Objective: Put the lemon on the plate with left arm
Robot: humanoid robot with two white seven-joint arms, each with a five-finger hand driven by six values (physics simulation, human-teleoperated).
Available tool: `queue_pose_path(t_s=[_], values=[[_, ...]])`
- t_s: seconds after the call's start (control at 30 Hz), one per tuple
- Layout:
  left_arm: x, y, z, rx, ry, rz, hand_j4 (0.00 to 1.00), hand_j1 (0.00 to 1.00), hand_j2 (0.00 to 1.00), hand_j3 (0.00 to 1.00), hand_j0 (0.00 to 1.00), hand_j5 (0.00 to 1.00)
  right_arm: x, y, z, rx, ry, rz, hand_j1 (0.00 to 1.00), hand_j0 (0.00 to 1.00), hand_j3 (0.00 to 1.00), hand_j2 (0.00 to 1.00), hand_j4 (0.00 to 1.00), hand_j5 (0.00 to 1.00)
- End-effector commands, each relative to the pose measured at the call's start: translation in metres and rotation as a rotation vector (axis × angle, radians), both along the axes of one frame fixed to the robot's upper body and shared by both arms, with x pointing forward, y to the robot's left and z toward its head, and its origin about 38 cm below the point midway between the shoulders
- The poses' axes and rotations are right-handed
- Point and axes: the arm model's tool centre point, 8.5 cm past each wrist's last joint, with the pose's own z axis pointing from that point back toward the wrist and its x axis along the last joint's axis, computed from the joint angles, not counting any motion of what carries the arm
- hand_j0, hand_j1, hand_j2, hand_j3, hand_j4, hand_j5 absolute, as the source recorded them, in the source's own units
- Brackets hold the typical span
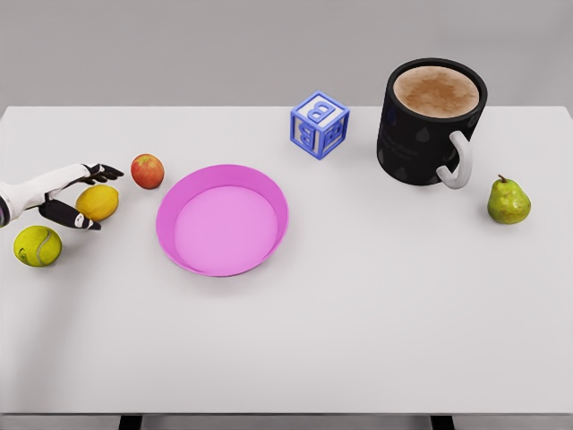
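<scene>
Left robot hand (79, 195) brackets oval yellow lemon (98, 202) on white desk (376, 313), fingers spread, grip not closed; we judge lift and carry to round pink plate (273, 193) remain.

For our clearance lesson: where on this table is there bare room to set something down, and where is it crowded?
Free: the wide front strip of the table below the plate, and the stretch between plate and pear. The plate's inside is bare too. Crowded: the left edge, where the left hand brackets the lemon, with apple and tennis ball close by.
</scene>
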Motion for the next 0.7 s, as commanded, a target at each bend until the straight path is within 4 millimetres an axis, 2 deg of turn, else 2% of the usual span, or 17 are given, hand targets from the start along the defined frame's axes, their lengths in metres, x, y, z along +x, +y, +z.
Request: queue_pose_path(t_s=[0.0,0.47,0.67], values=[[-0.0002,0.0016,0.0001,-0.001,0.001,0.003,0.82,0.82,0.82,0.82,0.82,0.82,-0.0003,0.0002,0.0,0.001,0.001,0.001,1.0,1.0,1.0,1.0,1.0,1.0],[-0.0009,0.0032,0.0004,0.002,0.002,0.004,0.61,0.61,0.61,0.61,0.61,0.61,0.0002,0.0,0.0,0.0,-0.001,0.001,1.0,1.0,1.0,1.0,1.0,1.0],[0.0008,0.0021,0.0078,-0.007,-0.017,-0.002,0.58,0.58,0.58,0.58,0.58,0.58,-0.0003,0.0002,0.0,0.001,0.001,0.001,1.0,1.0,1.0,1.0,1.0,1.0]])
